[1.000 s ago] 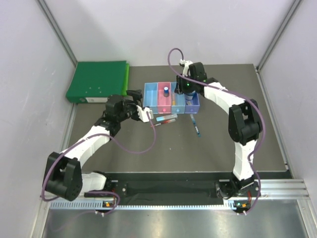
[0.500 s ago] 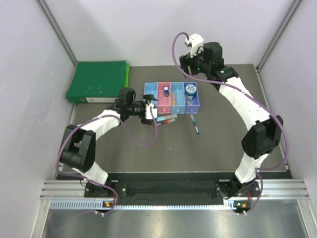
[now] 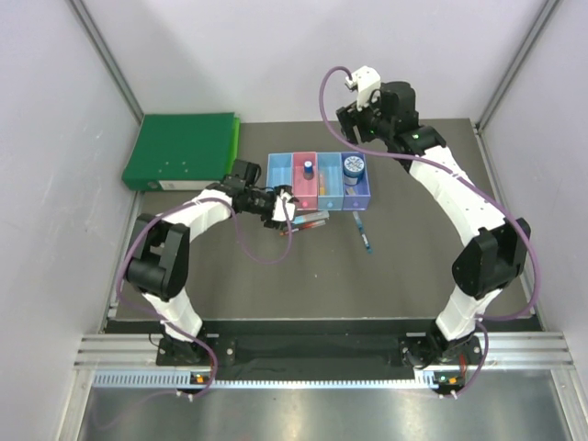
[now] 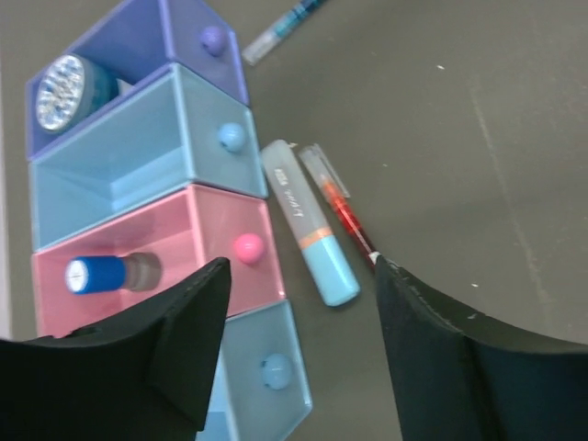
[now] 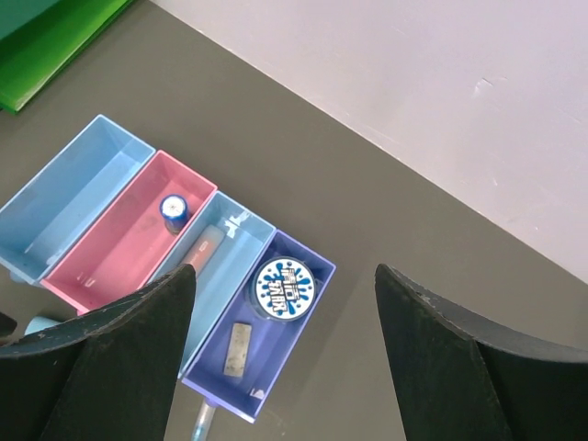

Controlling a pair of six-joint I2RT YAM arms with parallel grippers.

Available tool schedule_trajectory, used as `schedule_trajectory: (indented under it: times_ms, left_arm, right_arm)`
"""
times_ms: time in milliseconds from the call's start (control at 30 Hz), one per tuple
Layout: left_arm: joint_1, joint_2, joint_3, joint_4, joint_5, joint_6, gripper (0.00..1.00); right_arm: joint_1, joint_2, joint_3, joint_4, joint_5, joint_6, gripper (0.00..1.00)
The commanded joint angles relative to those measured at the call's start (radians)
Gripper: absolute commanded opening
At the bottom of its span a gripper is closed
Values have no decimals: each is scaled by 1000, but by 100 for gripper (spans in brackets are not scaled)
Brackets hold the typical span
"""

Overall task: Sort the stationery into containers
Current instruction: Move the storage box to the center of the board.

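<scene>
The containers (image 3: 278, 163) are four joined bins: light blue, pink, light blue, purple. The pink bin (image 5: 110, 253) holds a small blue-white bottle (image 5: 173, 208). The third bin (image 5: 230, 276) holds an orange-pink marker (image 5: 197, 253). The purple bin (image 5: 285, 354) holds a round blue tub (image 5: 284, 288) and a pale block (image 5: 240, 348). A blue highlighter (image 4: 308, 230) and a red pen (image 4: 344, 216) lie in front of the bins, with a dark blue pen (image 3: 365, 234) to the right. My left gripper (image 4: 299, 303) is open and empty beside the highlighter. My right gripper (image 5: 285, 271) is open and empty, high above the purple bin.
A big green binder (image 3: 182, 150) lies at the back left, close to the left arm. Grey walls close in the table (image 3: 413, 266) on the left, back and right. The dark blue pen also shows in the left wrist view (image 4: 285, 23).
My right gripper has lifted up and back from the purple bin, leaving the blue tub in it. My left arm has swung and its gripper has shifted slightly right towards the highlighter and red pen.
</scene>
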Motion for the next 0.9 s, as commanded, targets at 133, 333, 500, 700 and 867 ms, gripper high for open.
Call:
schedule_trajectory:
  times_ms: [133, 333, 500, 700, 867]
  left_arm:
    - [-12, 97, 82, -48, -16, 45, 56]
    - [-26, 146, 73, 111, -68, -33, 53]
    - [-38, 178, 86, 110, -76, -14, 54]
    - [-51, 217, 129, 59, -79, 17, 54]
    - [-52, 250, 172, -34, -97, 55, 51]
  right_arm:
    - [-10, -30, 4, 31, 12, -8, 79]
    - [-16, -34, -5, 36, 9, -2, 79]
    - [-27, -34, -2, 39, 10, 2, 79]
    - [-36, -33, 3, 44, 9, 11, 79]
    - [-43, -36, 4, 45, 10, 28, 79]
